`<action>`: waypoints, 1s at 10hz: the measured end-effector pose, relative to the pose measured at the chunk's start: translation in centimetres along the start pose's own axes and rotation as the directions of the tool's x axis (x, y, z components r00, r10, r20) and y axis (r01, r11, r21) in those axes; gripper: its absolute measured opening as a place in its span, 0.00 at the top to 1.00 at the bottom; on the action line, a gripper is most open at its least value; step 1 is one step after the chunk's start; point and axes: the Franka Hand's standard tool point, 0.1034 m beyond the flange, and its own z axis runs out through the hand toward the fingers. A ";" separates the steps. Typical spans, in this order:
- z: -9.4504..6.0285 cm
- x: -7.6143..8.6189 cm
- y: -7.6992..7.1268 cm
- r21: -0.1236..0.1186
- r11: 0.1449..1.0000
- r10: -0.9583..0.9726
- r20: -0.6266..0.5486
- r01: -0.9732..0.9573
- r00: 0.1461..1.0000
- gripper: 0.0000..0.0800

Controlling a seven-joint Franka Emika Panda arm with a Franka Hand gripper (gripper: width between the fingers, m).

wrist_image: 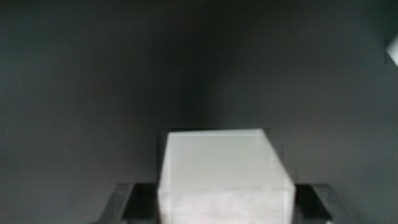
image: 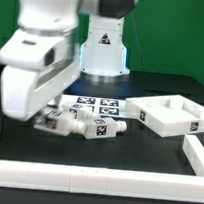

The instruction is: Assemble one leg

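Observation:
In the wrist view a white blocky leg (wrist_image: 222, 172) sits between my two dark fingers (wrist_image: 135, 203), which press against its sides. My gripper (wrist_image: 222, 208) is shut on this leg, with only the dark table behind it. In the exterior view my gripper (image: 41, 116) is low over the table at the exterior view's left, mostly hidden by the white hand. Other white legs with black-and-white tags lie beside it (image: 60, 124) and a little to the right (image: 100, 128). The held leg's tag shows, blurred, just below my gripper.
The marker board (image: 98, 107) lies behind the legs. A large white square tray-like part (image: 175, 115) lies at the exterior view's right. White border rails run along the front (image: 93, 178) and right (image: 198, 154). The robot base (image: 104, 50) stands at the back.

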 end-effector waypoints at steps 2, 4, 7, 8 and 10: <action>1.7 -1.8 1.2 0.012 1.000 -0.012 -0.004 0.012 1.000 0.64; 1.9 -1.9 1.3 0.013 1.000 -0.012 -0.003 0.012 1.000 0.64; 1.9 -1.9 1.2 0.014 1.000 -0.011 -0.003 0.011 1.000 0.42; 1.8 -1.8 1.3 0.012 1.000 -0.012 -0.003 0.012 1.000 0.25; -0.9 -0.3 -0.1 -0.029 0.999 -0.032 -0.003 0.032 0.999 0.20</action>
